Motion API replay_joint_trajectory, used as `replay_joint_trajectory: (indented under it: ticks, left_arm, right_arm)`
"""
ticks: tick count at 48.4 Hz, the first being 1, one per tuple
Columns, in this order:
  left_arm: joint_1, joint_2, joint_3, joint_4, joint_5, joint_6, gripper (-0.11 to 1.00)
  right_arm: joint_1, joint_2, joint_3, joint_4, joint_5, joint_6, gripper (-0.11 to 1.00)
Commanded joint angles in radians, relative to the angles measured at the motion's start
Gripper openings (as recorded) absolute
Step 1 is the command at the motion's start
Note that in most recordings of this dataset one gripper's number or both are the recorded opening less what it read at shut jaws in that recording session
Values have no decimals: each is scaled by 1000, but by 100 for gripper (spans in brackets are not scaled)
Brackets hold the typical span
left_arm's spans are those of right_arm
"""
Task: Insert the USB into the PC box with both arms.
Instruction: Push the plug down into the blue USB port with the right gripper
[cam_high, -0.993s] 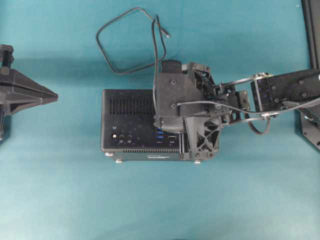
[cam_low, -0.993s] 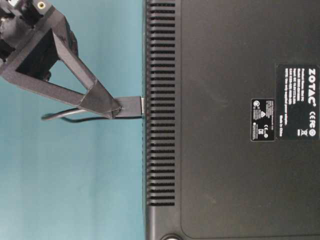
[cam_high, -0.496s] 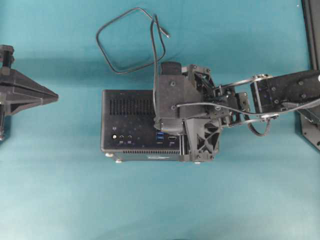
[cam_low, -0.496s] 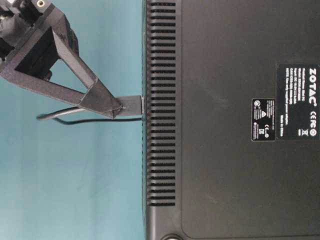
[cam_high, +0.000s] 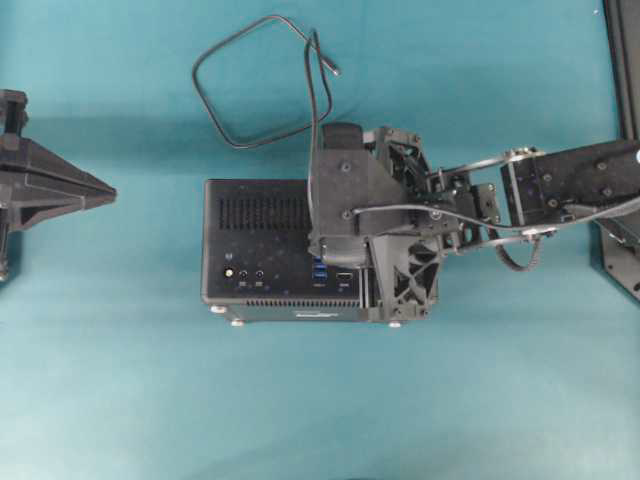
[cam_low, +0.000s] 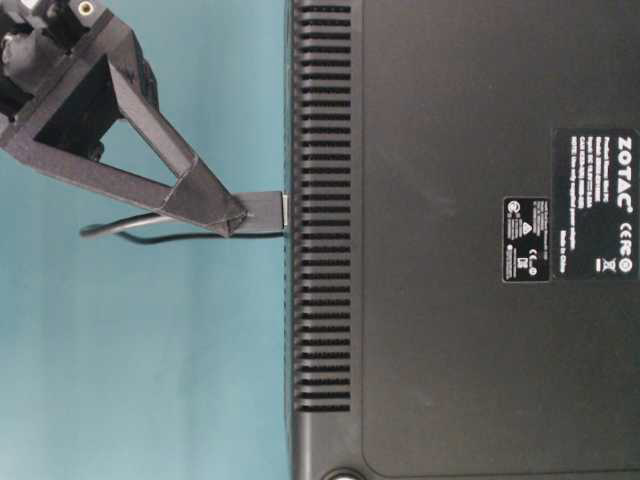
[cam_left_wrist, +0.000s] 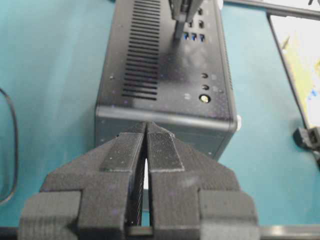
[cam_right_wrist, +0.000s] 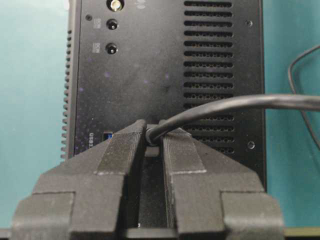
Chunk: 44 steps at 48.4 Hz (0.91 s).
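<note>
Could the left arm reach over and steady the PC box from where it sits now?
Probably yes. The left gripper, shut, points straight at the PC box, with only bare teal table between them. The right gripper holding the USB works further along.

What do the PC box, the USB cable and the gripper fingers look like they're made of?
PC box: likely painted metal or hard plastic, matte black with a faint speckle, crisp vent slots.
USB cable: smooth rubbery black jacket, bending in loose loops with a soft sheen.
Right gripper fingers: seemingly printed black plastic, matte, with fine layer ridges. The left gripper looks the same.
</note>
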Motion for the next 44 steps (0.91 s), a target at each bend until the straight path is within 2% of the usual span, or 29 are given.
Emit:
replay_joint_trajectory:
  ticks: [1,12,27,44]
  left_arm:
    - [0,2,-20,2,-9,-2,0]
    - [0,3,-20,2,-9,0,0]
    - [0,3,-20,2,-9,0,0]
    - [0,6,-18,2,-9,0,0]
  right_arm:
    - [23,-5,-9,15,0,11,12]
    - [40,-3,-14,32,2,12,12]
    - [-2,-17,-17,-20,28,9,12]
    - [44,-11,-28,0,44,11,12]
